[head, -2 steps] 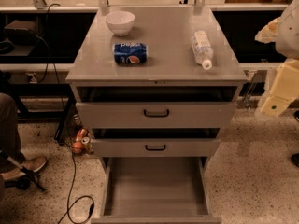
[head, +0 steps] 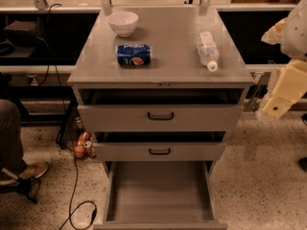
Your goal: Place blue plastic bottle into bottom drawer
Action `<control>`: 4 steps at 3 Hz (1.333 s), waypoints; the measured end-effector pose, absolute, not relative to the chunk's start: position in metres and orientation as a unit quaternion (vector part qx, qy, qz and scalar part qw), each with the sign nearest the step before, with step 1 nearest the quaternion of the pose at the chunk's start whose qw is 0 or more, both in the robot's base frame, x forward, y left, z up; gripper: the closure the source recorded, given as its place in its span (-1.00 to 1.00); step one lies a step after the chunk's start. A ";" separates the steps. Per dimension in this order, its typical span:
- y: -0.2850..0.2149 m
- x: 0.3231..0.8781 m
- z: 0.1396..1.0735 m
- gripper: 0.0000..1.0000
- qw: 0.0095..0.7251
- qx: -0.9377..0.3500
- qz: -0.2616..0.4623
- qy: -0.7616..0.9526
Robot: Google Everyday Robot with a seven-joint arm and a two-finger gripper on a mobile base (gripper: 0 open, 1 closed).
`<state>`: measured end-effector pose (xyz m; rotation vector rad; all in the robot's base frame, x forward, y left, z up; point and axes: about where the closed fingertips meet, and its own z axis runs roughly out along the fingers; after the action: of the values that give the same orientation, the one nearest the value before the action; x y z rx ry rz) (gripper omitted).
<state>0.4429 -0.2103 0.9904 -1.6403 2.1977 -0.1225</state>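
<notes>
The blue plastic bottle (head: 207, 50) lies on its side on the right of the grey cabinet top (head: 168, 66), its white cap pointing towards the front edge. The bottom drawer (head: 160, 195) is pulled out wide, and its flat grey floor is bare. My cream-coloured arm (head: 283, 87) hangs at the right edge of the view, beside the cabinet. The gripper (head: 271, 33) appears as a pale pointed shape at the upper right, about level with the bottle and well to the right of it. It holds nothing that I can see.
A blue Pepsi can (head: 134, 54) lies on its side on the cabinet top, with a white bowl (head: 123, 23) behind it. The two upper drawers with black handles (head: 160, 116) are slightly open. A person's leg (head: 12, 143), cables and cans on the floor (head: 82, 144) are at the left.
</notes>
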 end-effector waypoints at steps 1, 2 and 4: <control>-0.205 0.495 0.986 -1.00 0.240 -0.543 -0.021 0.804; -0.200 0.566 0.975 -1.00 0.299 -0.468 0.016 0.831; -0.182 0.662 0.954 -1.00 0.358 -0.326 0.034 0.874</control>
<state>0.6621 -0.1818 0.9540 -0.8411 2.2552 0.0865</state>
